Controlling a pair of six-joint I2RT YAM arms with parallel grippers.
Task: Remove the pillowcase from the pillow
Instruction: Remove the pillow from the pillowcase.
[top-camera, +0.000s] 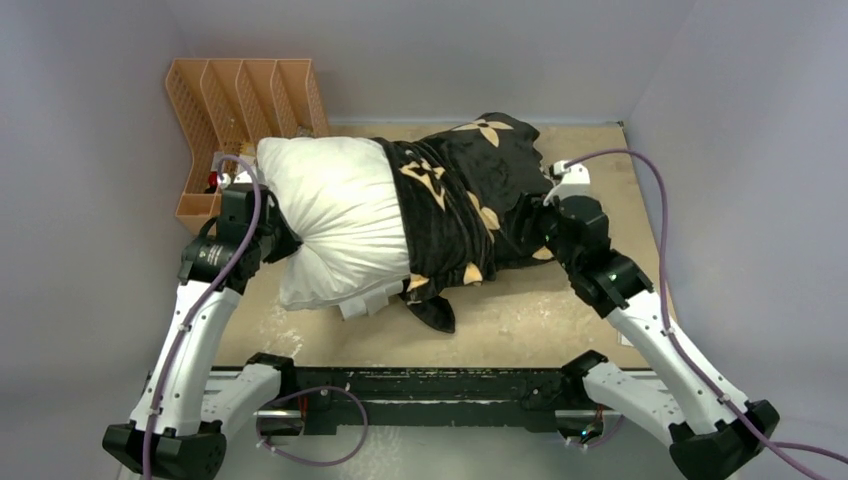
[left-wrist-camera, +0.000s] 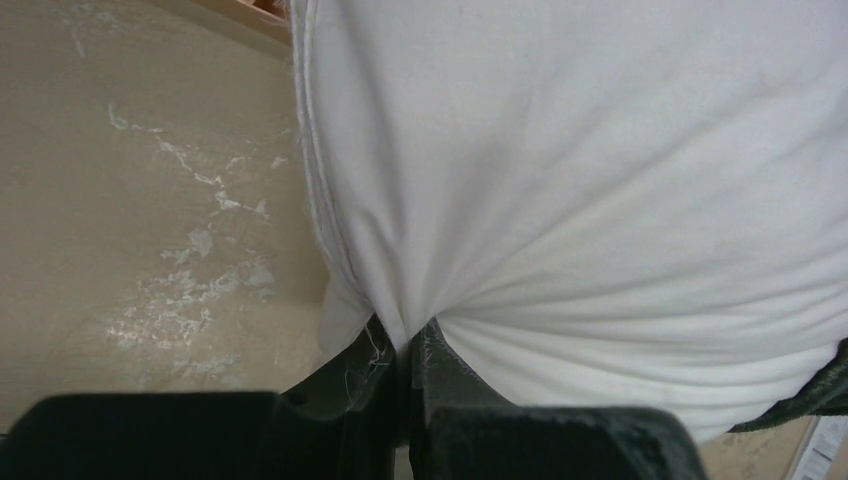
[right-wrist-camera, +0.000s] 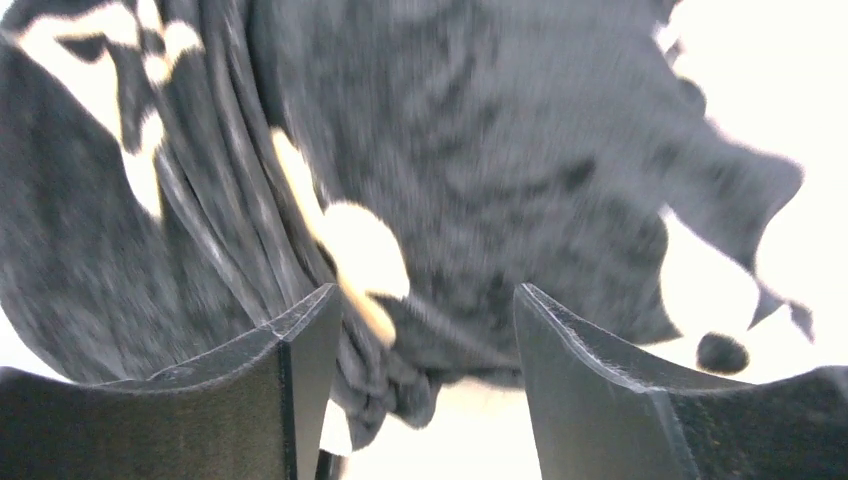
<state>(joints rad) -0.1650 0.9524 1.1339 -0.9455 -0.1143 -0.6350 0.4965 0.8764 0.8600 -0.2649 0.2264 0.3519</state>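
Covering only the right half of the pillow (top-camera: 335, 215), the pillowcase (top-camera: 470, 195) lies bunched across the middle of the desk (top-camera: 540, 320), leaving the white left half bare. The left claw (left-wrist-camera: 405, 350) is clamped on a pinch of the pillow at its left edge. The right claw (right-wrist-camera: 425, 330) stands open at the pillowcase's right side, nothing between its jaws; an orange rack (top-camera: 240, 100) sits at the far left corner.

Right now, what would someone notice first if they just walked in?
A big white pillow in the middle of the table, half out of a black pillowcase with tan flowers. The left end effector pinches the pillow's bare end, and the right end effector stands open and empty by the pillowcase.
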